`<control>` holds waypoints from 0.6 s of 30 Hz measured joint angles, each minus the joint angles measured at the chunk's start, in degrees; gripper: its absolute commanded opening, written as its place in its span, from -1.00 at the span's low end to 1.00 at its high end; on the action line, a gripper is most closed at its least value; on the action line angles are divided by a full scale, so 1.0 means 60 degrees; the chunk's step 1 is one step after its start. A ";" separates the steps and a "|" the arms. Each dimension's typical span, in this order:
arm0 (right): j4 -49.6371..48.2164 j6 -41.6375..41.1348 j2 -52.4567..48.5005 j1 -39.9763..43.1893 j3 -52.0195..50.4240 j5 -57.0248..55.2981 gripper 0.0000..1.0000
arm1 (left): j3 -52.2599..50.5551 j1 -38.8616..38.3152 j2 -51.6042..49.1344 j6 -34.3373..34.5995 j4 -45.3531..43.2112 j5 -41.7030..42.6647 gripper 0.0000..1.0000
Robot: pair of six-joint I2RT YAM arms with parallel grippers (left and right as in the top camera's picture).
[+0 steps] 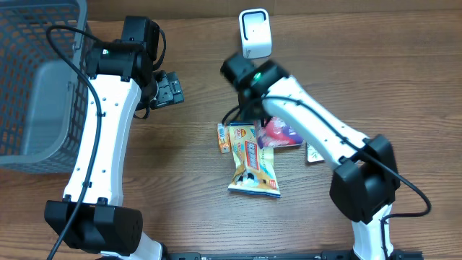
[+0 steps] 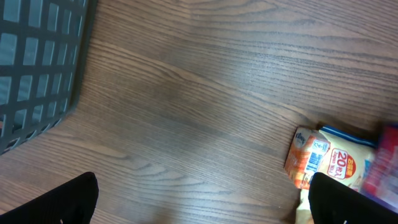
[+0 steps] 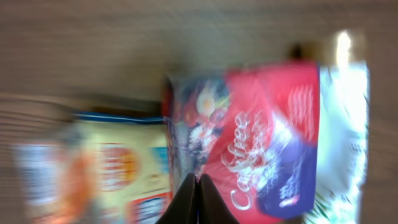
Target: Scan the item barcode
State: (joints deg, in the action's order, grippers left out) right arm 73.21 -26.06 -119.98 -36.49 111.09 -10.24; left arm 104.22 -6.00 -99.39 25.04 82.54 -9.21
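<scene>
**Right claw shut tight on the red packet**

Seen from above, a little pile of snack packets lies near the middle of the desk (image 1: 375,65). The red packet (image 1: 280,134) is at the 3 o'clock side of the pile. It is held up off the desk by the right claw, next to the yellow packet (image 1: 254,159), which reaches down toward 6 o'clock. A small orange packet (image 1: 224,137) sits at the 9 o'clock side of the yellow one, touching it.

The right claw (image 3: 198,186) points down at the pile. Its two fingers are pressed together with no gap. In the right wrist view the tips meet at the lower left part of the red packet, close to the yellow one. That picture is blurry, but the claw has pinched the wrapper.

The left claw (image 1: 170,90) is spread wide and has nothing in it. It hangs over bare wood at 10 o'clock from the pile, well apart from the packets.

The white scanner (image 1: 255,32) stands at 12 o'clock, at the far edge of the desk. The grey basket (image 1: 29,79) is at 9 o'clock, on the left side.
</scene>
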 measured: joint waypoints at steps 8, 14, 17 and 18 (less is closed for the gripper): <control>-0.0106 0.1002 -0.0004 0.1599 0.0900 0.3242 -0.74 | 0.0000 0.0000 0.0000 0.0000 0.0000 0.0000 1.00; 0.0805 0.2160 -0.0004 0.2208 0.0561 0.3756 0.33 | 0.0000 0.0000 0.0000 0.0000 -0.0004 0.0000 1.00; 0.0984 0.2619 -0.0004 0.1887 0.0204 0.3814 0.33 | 0.0000 0.0000 0.0000 0.0000 0.0000 0.0000 1.00; 0.0976 0.2674 0.0000 0.1778 0.0124 0.3814 0.33 | 0.0000 0.0000 0.0000 0.0000 -0.0004 0.0000 1.00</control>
State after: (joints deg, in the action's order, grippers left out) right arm 79.07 -10.02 -119.98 -25.82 111.83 12.64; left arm 104.22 -6.00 -99.39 25.04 82.52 -9.21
